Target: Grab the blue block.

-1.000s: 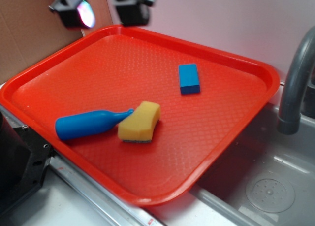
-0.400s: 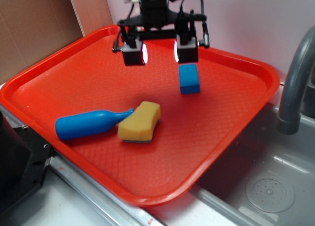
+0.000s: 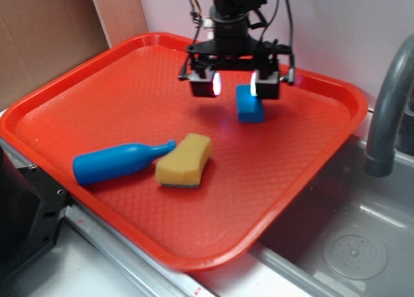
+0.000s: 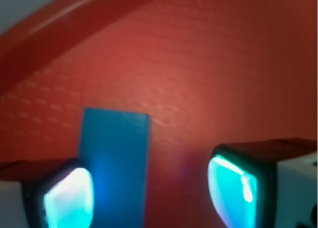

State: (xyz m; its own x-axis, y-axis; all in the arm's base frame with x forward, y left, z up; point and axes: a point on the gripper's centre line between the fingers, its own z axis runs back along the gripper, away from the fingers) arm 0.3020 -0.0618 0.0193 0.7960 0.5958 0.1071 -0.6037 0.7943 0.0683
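The blue block (image 3: pixel 249 109) lies flat on the red tray (image 3: pixel 129 96), toward its far right. My gripper (image 3: pixel 235 85) hangs open just above the tray, its left finger over the block's far end and its right finger off to the side of the block. In the wrist view the blue block (image 4: pixel 117 158) lies lengthwise between the lit fingers, close against the left fingertip (image 4: pixel 67 198), with a wide gap of tray to the right one. My gripper (image 4: pixel 151 193) holds nothing.
A blue bottle-shaped toy (image 3: pixel 116 162) and a yellow sponge (image 3: pixel 184 160) lie touching near the tray's front left. A grey faucet (image 3: pixel 388 109) rises at the right over a sink (image 3: pixel 352 248). Cardboard (image 3: pixel 45 38) stands at the back left.
The gripper has come down from the upper left and moved right, so that its fingers now straddle the blue block. Block, sponge and bottle toy have not moved.
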